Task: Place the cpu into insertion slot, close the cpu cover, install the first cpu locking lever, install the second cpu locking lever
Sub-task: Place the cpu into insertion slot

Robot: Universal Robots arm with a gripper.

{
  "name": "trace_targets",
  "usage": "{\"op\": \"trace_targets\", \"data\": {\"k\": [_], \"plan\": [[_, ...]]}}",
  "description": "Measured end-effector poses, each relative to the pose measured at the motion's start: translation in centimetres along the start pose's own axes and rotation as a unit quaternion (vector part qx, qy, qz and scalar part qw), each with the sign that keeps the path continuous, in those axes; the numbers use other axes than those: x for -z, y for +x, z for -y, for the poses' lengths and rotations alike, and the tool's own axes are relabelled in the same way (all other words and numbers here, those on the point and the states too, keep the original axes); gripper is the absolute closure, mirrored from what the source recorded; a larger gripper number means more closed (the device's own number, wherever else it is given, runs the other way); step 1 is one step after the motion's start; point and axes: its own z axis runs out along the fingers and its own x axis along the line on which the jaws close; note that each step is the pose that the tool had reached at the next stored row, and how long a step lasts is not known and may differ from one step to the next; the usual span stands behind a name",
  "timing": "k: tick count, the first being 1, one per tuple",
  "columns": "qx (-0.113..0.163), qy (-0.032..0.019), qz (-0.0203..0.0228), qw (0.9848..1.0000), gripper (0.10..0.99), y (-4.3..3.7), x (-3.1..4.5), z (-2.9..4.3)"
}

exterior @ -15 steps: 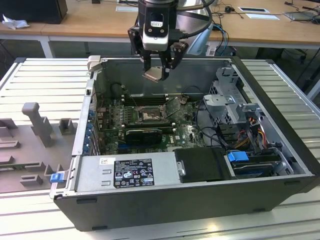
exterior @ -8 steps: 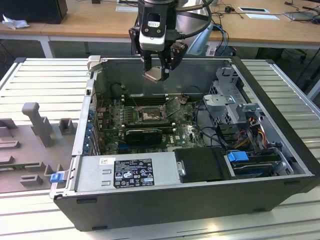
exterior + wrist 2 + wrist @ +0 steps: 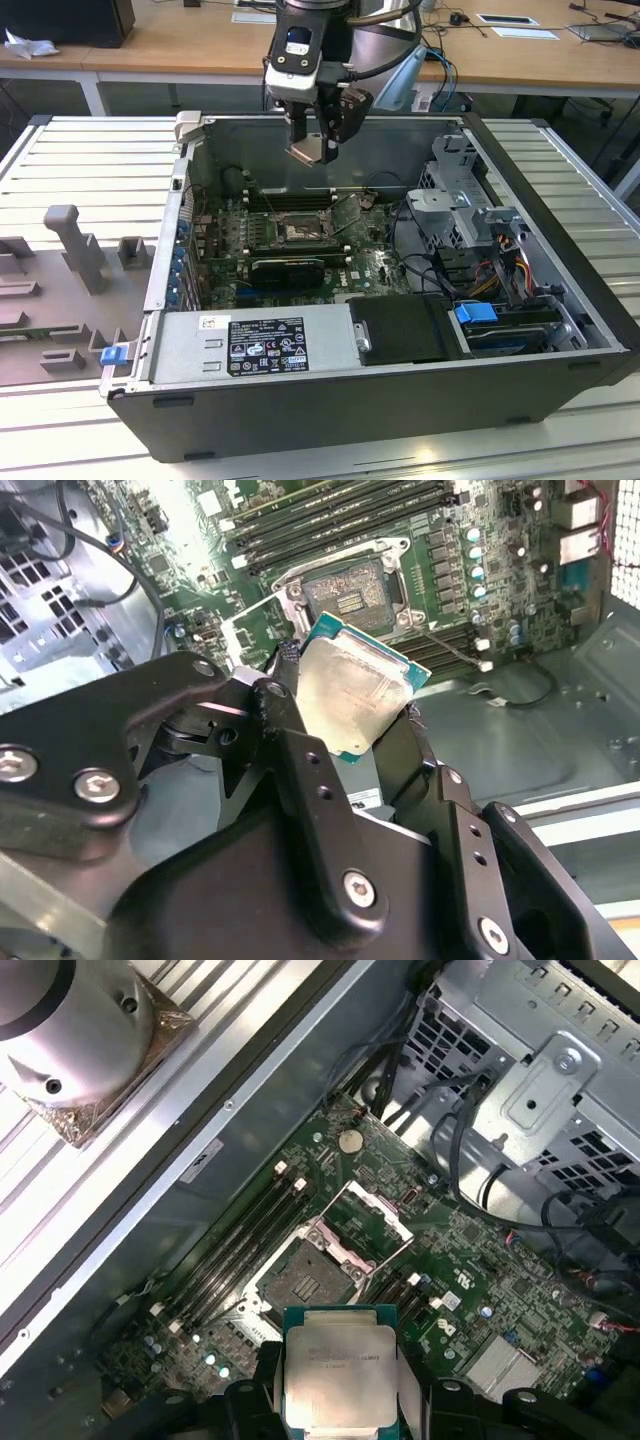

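End effector point(image 3: 350, 718) grips cpu point(image 3: 356, 683) above insertion slot point(image 3: 345, 595).

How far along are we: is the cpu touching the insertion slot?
Apart. In the exterior view the gripper holds the cpu well above the insertion slot, with open space between.

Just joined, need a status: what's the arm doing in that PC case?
The gripper holds the cpu by its edges, above the motherboard inside the open computer case. The insertion slot below is bare, its pin field exposed, and the cpu cover stands flipped open beside it. The chip is not yet seated, and nothing is closed or locked.
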Motion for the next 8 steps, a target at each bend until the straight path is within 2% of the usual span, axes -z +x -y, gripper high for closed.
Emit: {"op": "trace_targets", "data": {"k": [8], "plan": [[-0.046,-0.001,0.0043,0.9989,0.545,0.0,-0.15,0.01]]}}
